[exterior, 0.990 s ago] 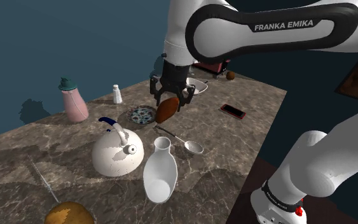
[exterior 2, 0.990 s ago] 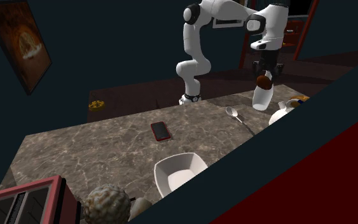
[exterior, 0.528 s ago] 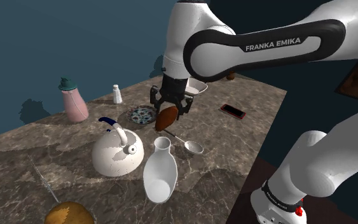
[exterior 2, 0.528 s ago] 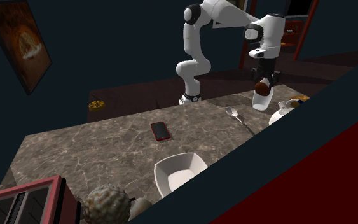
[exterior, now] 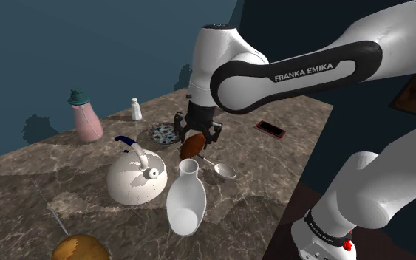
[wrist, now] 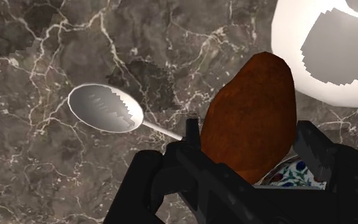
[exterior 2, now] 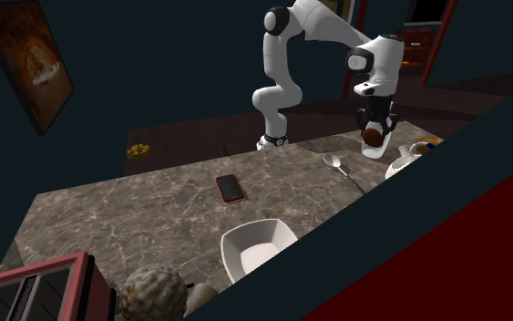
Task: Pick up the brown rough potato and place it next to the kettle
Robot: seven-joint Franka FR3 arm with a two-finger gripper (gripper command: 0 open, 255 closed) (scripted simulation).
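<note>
two black fingers point(wrist: 190, 167) of the gripper point(wrist: 247, 170) stand apart just wide enough to clamp the potato point(wrist: 250, 124), one finger pressed against each flank. the potato is brown and rough-skinned, long in shape, and its free end sticks out past the fingertips. in the shoulder view the gripper point(exterior: 196, 138) points down with the potato point(exterior: 191, 147) tilted in its grasp, hanging above the counter point(exterior: 66, 170) rather than resting on it. it hangs over the neck of a white vase point(exterior: 186, 198) that stands upright, with a patterned dish point(exterior: 164, 134) to that view's left and a metal spoon point(exterior: 221, 168) to its right. the kettle point(exterior: 136, 177), white with a blue handle, sits near, lower and to the shoulder view's left of the potato, apart from it. the wrist view shows the spoon point(wrist: 104, 108) lying on the stone below the gripper.

the counter is dark veined marble. farther back on it stand a pink bottle with a green cap point(exterior: 86, 118) and a small white shaker point(exterior: 136, 109); a red phone point(exterior: 271, 128) lies flat toward the far edge. in the second exterior view the gripper point(exterior 2: 373, 128) holds the potato point(exterior 2: 371, 137) at the counter's far end, with a white square bowl point(exterior 2: 257, 246) and a red toaster point(exterior 2: 35, 287) at the near end. dark blue walls surround the counter, and a framed picture point(exterior 2: 31, 59) hangs on one.
</note>
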